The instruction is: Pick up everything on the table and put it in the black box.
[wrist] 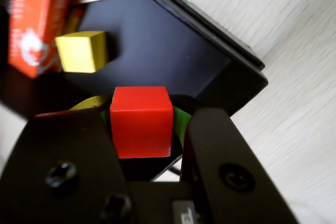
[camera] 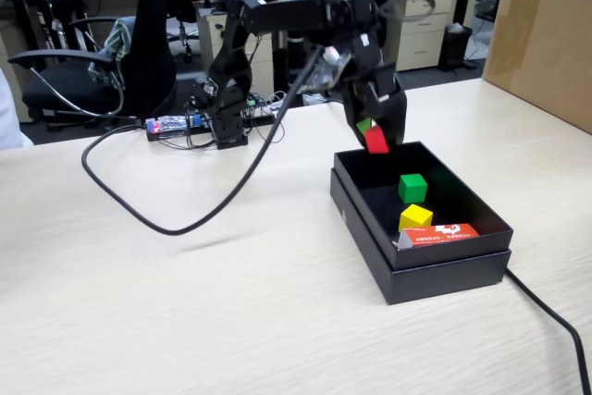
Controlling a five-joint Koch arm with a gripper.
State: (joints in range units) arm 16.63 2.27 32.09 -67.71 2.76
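My gripper (camera: 375,134) is shut on the small glossy red cube (camera: 376,141), holding it in the air just above the far left corner of the black box (camera: 444,273). The wrist view shows the red cube (wrist: 140,121) squeezed between the two black jaws of the gripper (wrist: 143,124), with green padding showing behind it and the black box (wrist: 237,59) floor underneath. The box stands on the pale wood-grain table (camera: 185,321), right of centre.
Inside the box lie a green cube (camera: 413,188), a yellow cube (camera: 415,217) (wrist: 81,51) and an orange matchbox (camera: 442,235) (wrist: 34,22). A thick black cable (camera: 185,221) loops across the table at left. A big brown carton (camera: 546,34) stands at back right.
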